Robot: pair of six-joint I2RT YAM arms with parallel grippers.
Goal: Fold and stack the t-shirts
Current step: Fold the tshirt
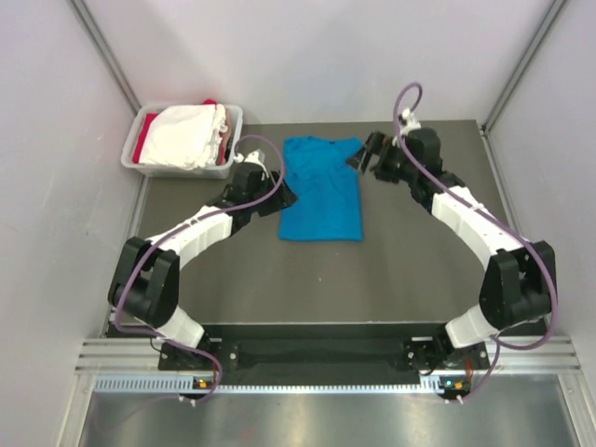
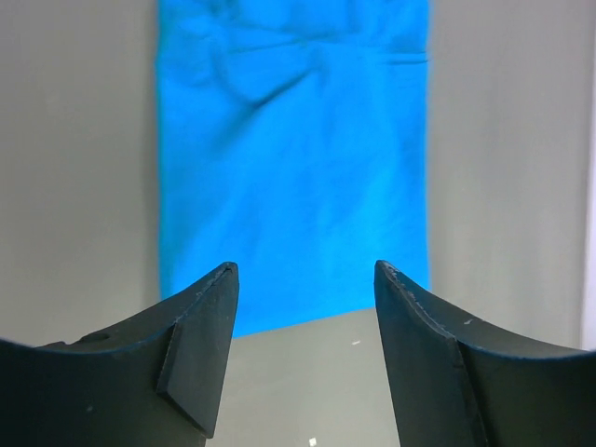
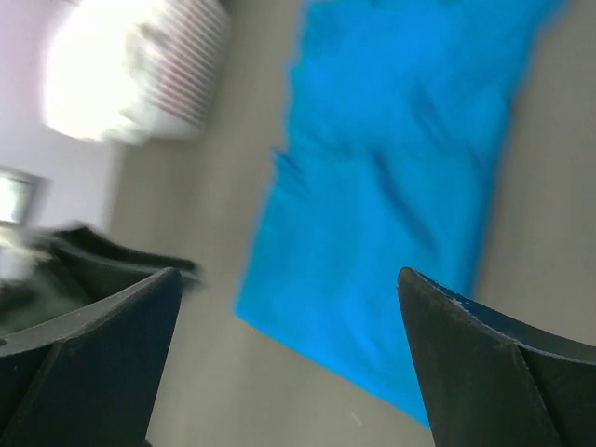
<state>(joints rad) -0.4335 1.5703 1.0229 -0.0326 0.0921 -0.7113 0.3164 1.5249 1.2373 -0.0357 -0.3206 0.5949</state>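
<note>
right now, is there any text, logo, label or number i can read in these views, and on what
No text can be read in any view.
The blue t-shirt: plain, no print or label showing.
The grey tub and the white and red shirts in it: no lettering visible.
The rail by the arm bases: only coloured specks, too small to read.
</note>
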